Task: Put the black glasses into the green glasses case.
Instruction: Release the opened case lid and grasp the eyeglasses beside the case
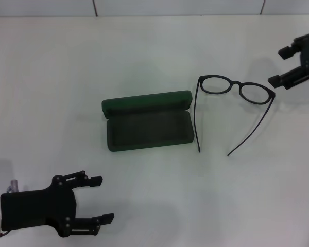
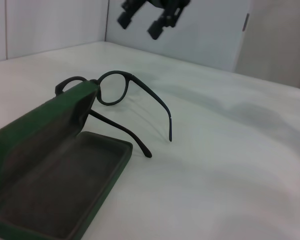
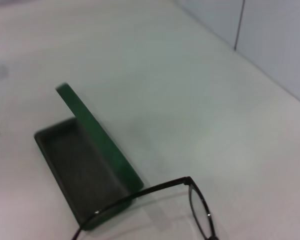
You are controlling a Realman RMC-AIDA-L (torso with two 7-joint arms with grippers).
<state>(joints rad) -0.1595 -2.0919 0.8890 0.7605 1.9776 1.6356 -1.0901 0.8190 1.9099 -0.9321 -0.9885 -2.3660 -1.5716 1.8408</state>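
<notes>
Green glasses case [image 1: 148,127] sits open near the middle of the white desk [image 1: 144,56], lid standing up along its far edge, dark lining exposed, nothing inside. The left wrist view shows the same: tray flat on the desk, lid [image 2: 37,127] raised behind it.

Black glasses [image 1: 236,98] lie on the desk just right of the case, not in it. Lenses face away from the robot, both temple arms unfolded and pointing back toward it. The left temple [image 1: 197,121] runs close along the case's right end; can't tell whether it touches. The right temple angles in, back toward the case. In the right wrist view one temple [image 3: 140,196] crosses in front of the case's corner.

Right pincer [image 1: 284,66] is beyond the case's right end, just past the right lens of the glasses, above the desk. Fingers spread wide, holding nothing, not touching the frame. It also shows up in the left wrist view, hanging above and behind the glasses [image 2: 149,19].

Left pincer [image 1: 97,199] is near the desk's front edge, to the front-left of the case and well apart from it. Fingers spread wide, empty.
</notes>
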